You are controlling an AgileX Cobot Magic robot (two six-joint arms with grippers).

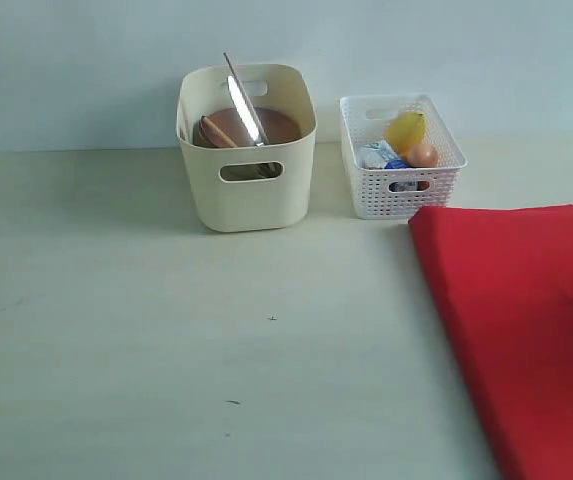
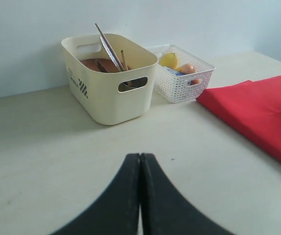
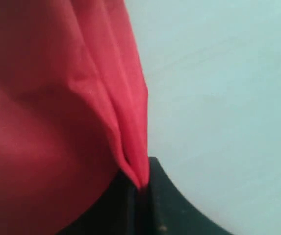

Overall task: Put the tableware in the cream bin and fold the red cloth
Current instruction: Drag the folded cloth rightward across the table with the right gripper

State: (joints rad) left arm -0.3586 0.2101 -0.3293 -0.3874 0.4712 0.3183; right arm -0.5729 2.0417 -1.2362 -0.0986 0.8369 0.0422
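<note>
The cream bin (image 1: 247, 150) stands at the back of the table and holds tableware: a round brown plate (image 1: 249, 127), a silver knife (image 1: 245, 101) leaning out of it, and wooden pieces (image 2: 123, 59). The red cloth (image 1: 526, 310) lies on the right side of the table, folded over with a straight left edge. My right gripper (image 3: 141, 185) is shut on a bunched fold of the red cloth (image 3: 57, 112); it does not show in the exterior view. My left gripper (image 2: 140, 156) is shut with nothing in it, above bare table in front of the bin (image 2: 112, 81).
A white lattice basket (image 1: 401, 158) with a lemon (image 1: 406, 131), an egg (image 1: 422, 153) and other food stands to the right of the bin. A pale wall runs behind both. The tabletop (image 1: 166, 340) is pale and wide.
</note>
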